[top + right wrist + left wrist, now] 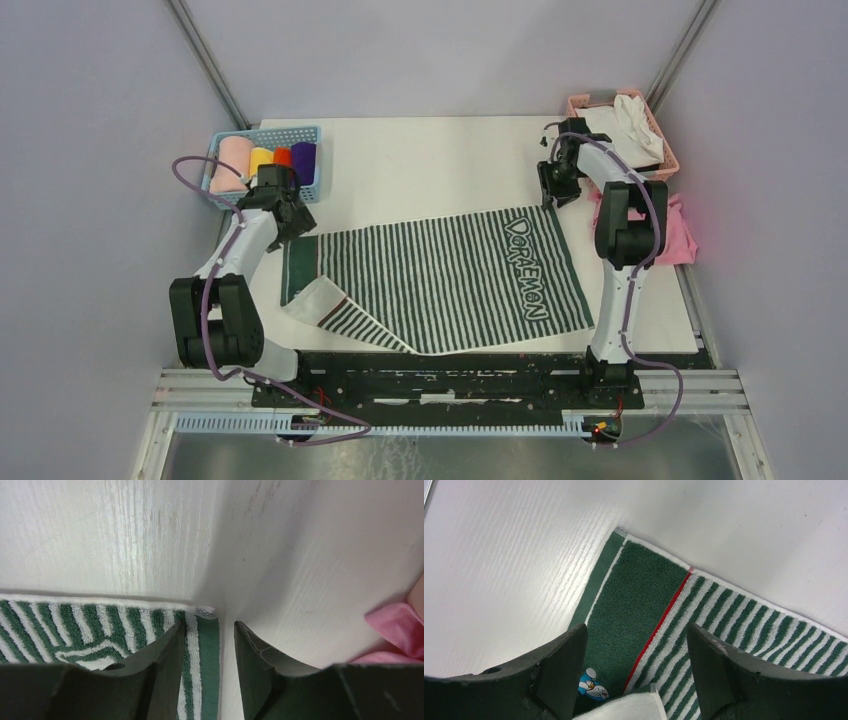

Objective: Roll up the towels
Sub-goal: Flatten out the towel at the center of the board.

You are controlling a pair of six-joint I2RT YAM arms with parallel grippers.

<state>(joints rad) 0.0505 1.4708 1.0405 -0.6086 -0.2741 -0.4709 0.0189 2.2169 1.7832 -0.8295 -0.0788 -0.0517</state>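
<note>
White worktop (420, 170) fills a grey-walled booth. At far left, a blue basket (270, 131) holds four rolls, with the purple roll (303, 158) at its right end (that one looks finished). Just in front of the basket, the left end effector (636, 627) hangs over the far left corner of the towel (450, 275). Its jaws are wide and hold nothing; the green border and some of the stripes lie below them. The towel is spread over the middle of the worktop, lettering toward the right. Its near left corner (325, 300) is flipped over on itself, showing white.

At the towel's far right corner, the right end effector (208, 625) sits low with a narrow gap. One finger is over the stripes, the other over bare worktop, and it grips nothing. Both arms seem poised to take the far corners, so the striped towel is probably just being started. Next, each needs to drop and pinch its corner cleanly.

The flipped corner may make a lumpy roll unless flattened first. A pink cloth (680, 230) lies beside the towel's right edge under the right arm, close enough to get caught. Behind it, a pink basket (668, 148) holds a white cloth (630, 125), well clear of the towel
</note>
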